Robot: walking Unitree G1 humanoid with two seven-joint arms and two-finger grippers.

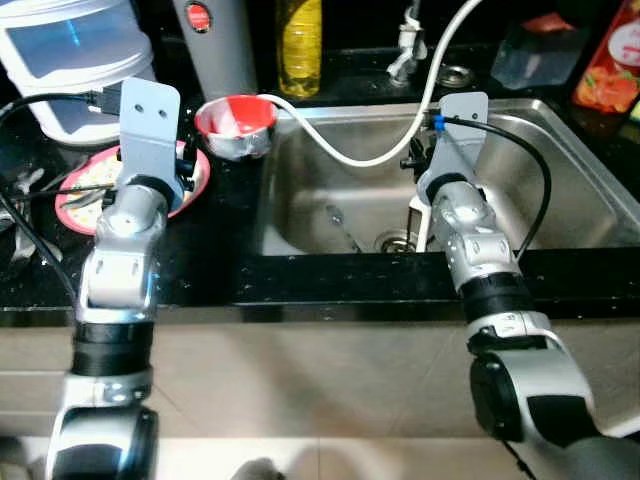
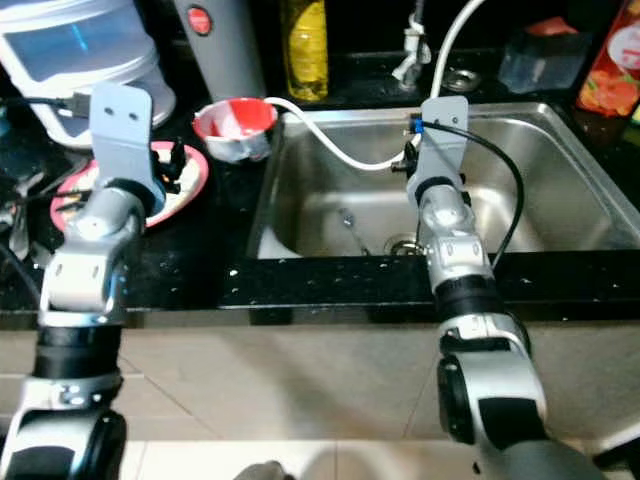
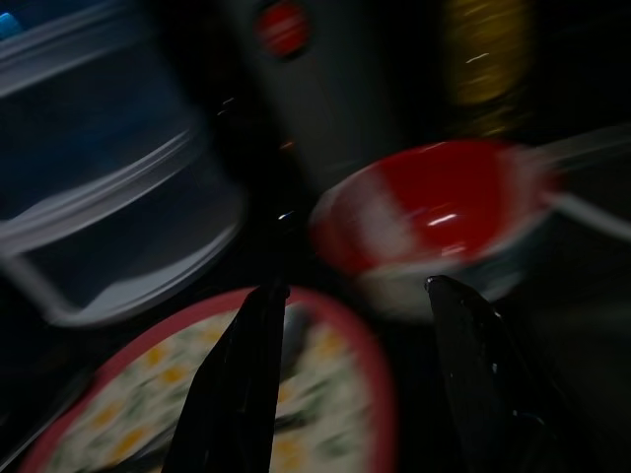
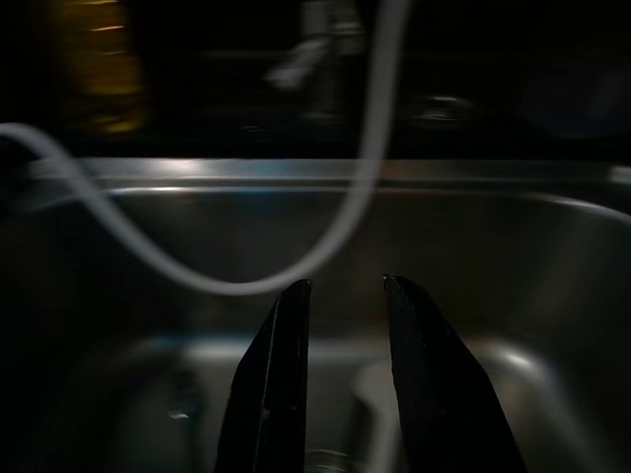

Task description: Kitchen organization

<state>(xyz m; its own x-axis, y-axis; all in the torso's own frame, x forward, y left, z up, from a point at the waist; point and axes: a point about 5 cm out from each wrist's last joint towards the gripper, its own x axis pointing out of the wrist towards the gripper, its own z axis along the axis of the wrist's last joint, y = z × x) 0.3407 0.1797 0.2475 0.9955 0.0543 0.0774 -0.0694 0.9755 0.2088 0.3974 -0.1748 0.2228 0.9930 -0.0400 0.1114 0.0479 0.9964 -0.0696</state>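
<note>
Two end effectors hold nothing: the left end effector (image 3: pixel 355 325), spread wide, hangs over the floral plate (image 1: pixel 80 200) beside the red bowl (image 1: pixel 236 122) on the black tabletop (image 1: pixel 220 270), the right end effector (image 4: pixel 340 325), narrowly parted, over the steel sink (image 1: pixel 560 180).

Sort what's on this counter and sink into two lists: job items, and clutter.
Job items:
red bowl
floral plate
left gripper, open above the plate
sink
right gripper, open over the sink

Clutter:
white hose
yellow bottle
white container

red bowl (image 1: pixel 236 124) with white inside, pink-rimmed plate (image 1: pixel 196 178) with a yellow and green floral pattern, black speckled worktop (image 1: pixel 330 280), steel-grey sink (image 1: pixel 560 190), yellow bottle (image 1: pixel 299 45).
</note>
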